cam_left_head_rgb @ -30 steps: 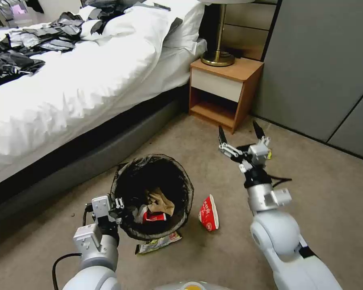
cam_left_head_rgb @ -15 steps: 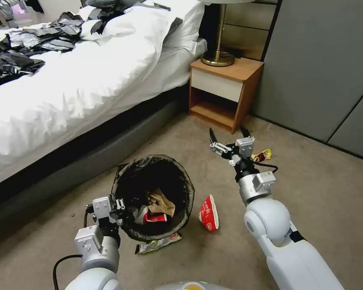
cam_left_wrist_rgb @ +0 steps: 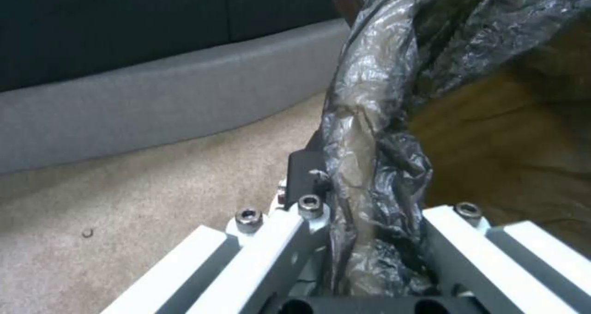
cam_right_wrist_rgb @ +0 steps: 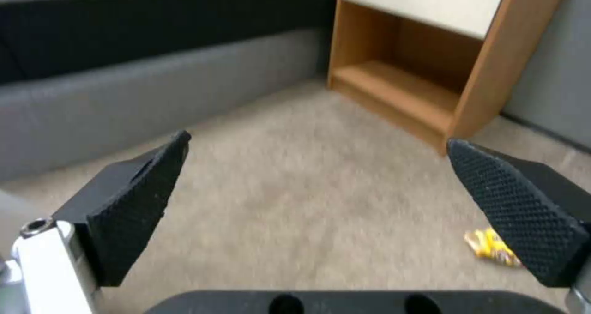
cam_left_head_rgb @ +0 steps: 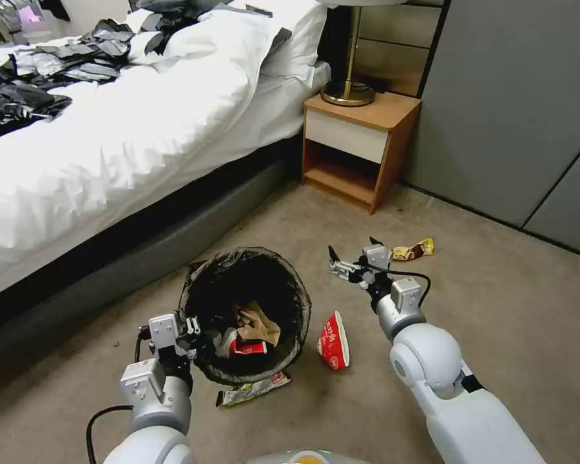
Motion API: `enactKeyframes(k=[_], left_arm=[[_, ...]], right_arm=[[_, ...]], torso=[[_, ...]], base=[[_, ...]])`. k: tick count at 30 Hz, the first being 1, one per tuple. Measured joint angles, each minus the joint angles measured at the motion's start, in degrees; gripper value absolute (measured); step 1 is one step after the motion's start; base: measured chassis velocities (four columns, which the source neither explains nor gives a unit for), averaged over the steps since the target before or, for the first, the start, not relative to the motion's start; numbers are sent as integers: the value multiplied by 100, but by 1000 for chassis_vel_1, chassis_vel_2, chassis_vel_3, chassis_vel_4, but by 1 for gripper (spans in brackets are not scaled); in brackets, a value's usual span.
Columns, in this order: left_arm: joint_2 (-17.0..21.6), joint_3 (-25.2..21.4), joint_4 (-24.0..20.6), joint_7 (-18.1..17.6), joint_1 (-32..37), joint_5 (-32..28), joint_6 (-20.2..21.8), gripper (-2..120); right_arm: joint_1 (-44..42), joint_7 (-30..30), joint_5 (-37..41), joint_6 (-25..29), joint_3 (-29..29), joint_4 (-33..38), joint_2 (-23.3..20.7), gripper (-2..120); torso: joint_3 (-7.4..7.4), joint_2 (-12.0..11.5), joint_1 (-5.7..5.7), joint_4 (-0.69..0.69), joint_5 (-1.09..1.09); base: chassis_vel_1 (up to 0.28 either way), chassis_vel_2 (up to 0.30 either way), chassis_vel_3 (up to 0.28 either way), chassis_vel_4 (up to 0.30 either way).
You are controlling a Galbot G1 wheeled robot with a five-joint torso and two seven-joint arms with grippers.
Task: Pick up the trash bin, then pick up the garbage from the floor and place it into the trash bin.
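Left gripper (cam_left_head_rgb: pixel 190 327) had its jaws clamped on the bag-lined rim of the trash bin (cam_left_head_rgb: pixel 243 314), which sat on the floor beside the bed (cam_left_head_rgb: pixel 109 148), with a green wrapper (cam_left_head_rgb: pixel 252 389) under its near edge. Red wrapper (cam_left_head_rgb: pixel 332 340) lay just right of the bin. Farther out, right gripper (cam_left_head_rgb: pixel 352 255) hung with jaws wide apart, yellow wrapper (cam_left_head_rgb: pixel 413 249) on the floor just beyond it, near the nightstand (cam_left_head_rgb: pixel 359 146).

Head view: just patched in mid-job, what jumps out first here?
The trash bin, black bag over its rim and litter already inside, sits on the carpet beside the bed, with the left gripper clamped on its left rim. The right gripper hangs open over bare carpet beyond a red-and-white wrapper. A yellow wrapper lies by the nightstand, and another wrapper pokes out at the bin's base.
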Motion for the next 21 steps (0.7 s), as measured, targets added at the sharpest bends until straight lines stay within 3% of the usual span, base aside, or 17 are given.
enactKeyframes(k=[11, 17, 21], left_arm=[[17, -2, -2, 4, -4, -4, 1, 1], [2, -3, -13, 6, 18, 5, 1, 1], [-8, -17, -12, 7, 19, 16, 0, 1]], right_arm=[[290, 33, 816, -762, -311, -548, -398, 100], [611, 34, 1049, -991, -582, -1029, -338, 100], [930, 55, 1133, -1099, -847, -1813, -113, 100]], torso=[[0, 0, 0, 0, 0], [0, 0, 0, 0, -1], [0, 0, 0, 0, 1]], base=[[0, 0, 0, 0], [0, 0, 0, 0], [0, 0, 0, 0]])
